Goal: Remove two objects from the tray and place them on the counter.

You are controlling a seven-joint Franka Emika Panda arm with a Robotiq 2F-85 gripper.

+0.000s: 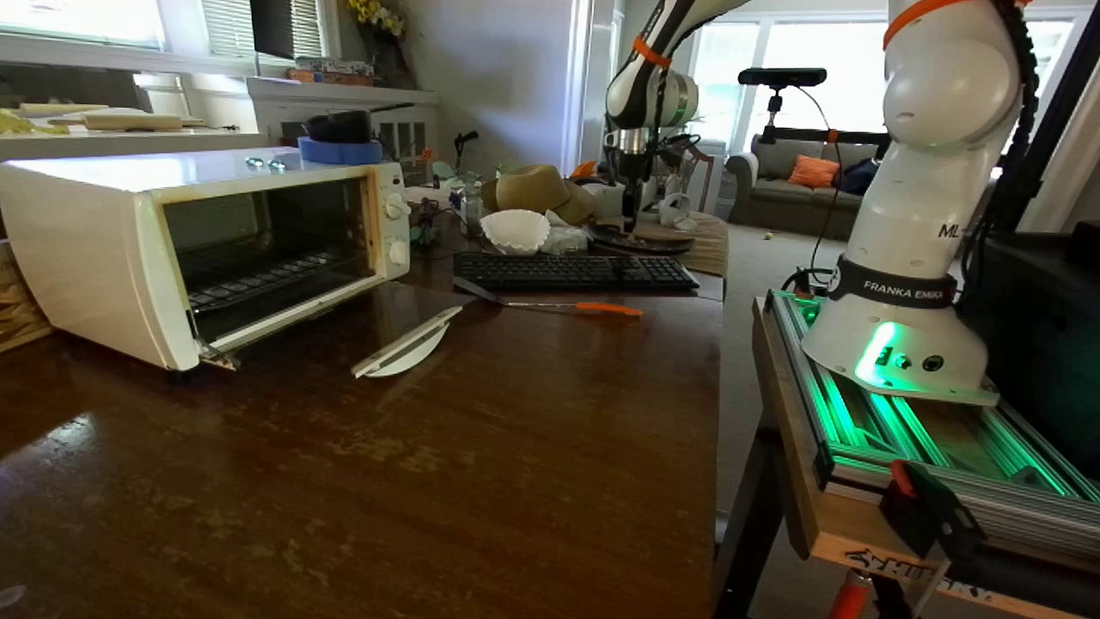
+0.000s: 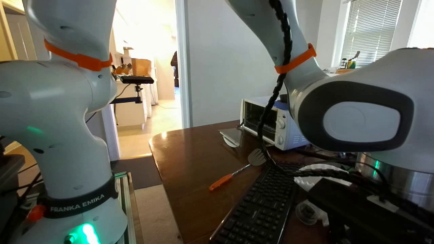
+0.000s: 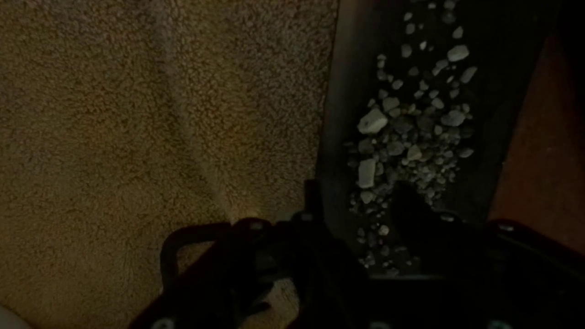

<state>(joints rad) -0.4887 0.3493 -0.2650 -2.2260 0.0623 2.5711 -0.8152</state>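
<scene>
The counter (image 1: 481, 464) is a glossy dark-brown top, also in an exterior view (image 2: 200, 152). In the wrist view a flat dark piece, seemingly the tray (image 3: 484, 119), carries many grey pebbles (image 3: 425, 137). Two larger pale stones (image 3: 367, 173) (image 3: 372, 121) lie near its left edge. A dark, low shape under the gripper, perhaps the same tray (image 1: 644, 247), shows at the counter's far end. My gripper (image 3: 358, 188) points down over it, fingers apart with pebbles visible between them. The gripper (image 1: 630, 225) is past the keyboard in an exterior view. Its jaws are hidden in the remaining view.
A white toaster oven (image 1: 86, 258) stands with its door (image 1: 408, 344) lowered. A black keyboard (image 1: 576, 272) and an orange-handled spatula (image 1: 606, 309) lie before the gripper. A white fluted bowl (image 1: 516, 230) and tan hat (image 1: 537, 189) stand beside it. Tan fabric (image 3: 160, 114) borders the tray.
</scene>
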